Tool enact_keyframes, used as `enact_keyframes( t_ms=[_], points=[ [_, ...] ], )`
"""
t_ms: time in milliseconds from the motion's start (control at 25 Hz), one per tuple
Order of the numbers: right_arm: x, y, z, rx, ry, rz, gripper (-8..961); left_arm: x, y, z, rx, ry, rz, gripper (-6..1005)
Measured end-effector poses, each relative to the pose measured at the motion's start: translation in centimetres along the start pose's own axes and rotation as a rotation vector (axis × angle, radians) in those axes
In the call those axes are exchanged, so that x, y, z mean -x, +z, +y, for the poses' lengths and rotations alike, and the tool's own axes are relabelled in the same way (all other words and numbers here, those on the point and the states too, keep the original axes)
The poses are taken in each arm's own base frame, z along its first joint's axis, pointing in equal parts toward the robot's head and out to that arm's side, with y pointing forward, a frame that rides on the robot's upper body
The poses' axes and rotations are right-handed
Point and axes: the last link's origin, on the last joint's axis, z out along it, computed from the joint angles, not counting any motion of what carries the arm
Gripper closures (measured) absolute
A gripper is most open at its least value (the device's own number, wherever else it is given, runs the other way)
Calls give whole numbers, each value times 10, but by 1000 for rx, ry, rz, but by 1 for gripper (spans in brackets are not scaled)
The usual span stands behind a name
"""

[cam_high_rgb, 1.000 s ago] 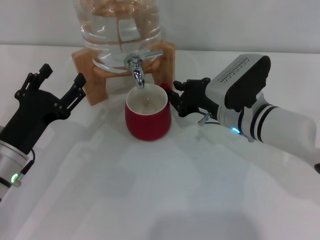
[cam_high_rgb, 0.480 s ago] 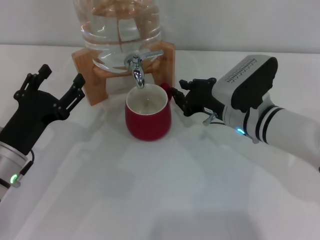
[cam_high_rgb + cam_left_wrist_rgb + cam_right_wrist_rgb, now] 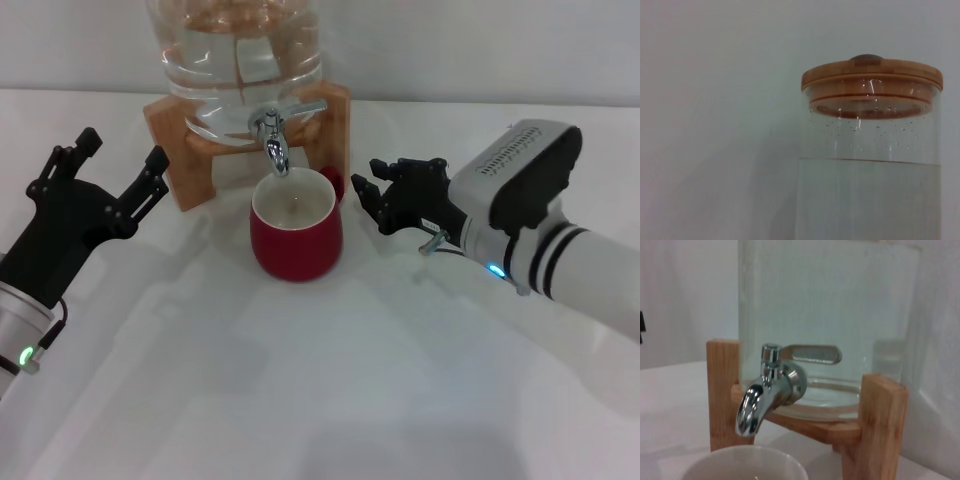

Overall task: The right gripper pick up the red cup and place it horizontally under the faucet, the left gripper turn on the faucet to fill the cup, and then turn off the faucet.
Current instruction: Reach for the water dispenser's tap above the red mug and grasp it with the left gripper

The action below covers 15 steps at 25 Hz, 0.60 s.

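The red cup (image 3: 295, 235) stands upright on the white table, its cream inside directly below the faucet (image 3: 273, 135) spout. Its handle points toward my right gripper (image 3: 375, 195), which is open a short gap to the cup's right, holding nothing. My left gripper (image 3: 122, 152) is open at the left, beside the wooden stand (image 3: 185, 170) and apart from the faucet. The right wrist view shows the faucet (image 3: 767, 390) close up, its flat lever lying sideways, with the cup rim (image 3: 745, 465) beneath the spout. No water stream shows.
The glass jar (image 3: 240, 60) of water sits in the wooden stand at the back centre. In the left wrist view the jar (image 3: 870, 190) has a wooden lid (image 3: 871, 80). White table surface (image 3: 320, 380) spreads in front.
My right gripper has drawn back to the right, away from the cup's handle. The cup stays under the spout. The left arm has not moved.
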Motion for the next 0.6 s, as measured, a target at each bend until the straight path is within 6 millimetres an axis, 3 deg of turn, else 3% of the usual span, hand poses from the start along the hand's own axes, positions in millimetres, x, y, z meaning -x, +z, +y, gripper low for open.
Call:
enact_keyframes(
  t_ms=[600],
  points=[
    [-15,-25,-14,-59,46,-73,643,-2,1,-2,-9,3,10,124]
  ],
)
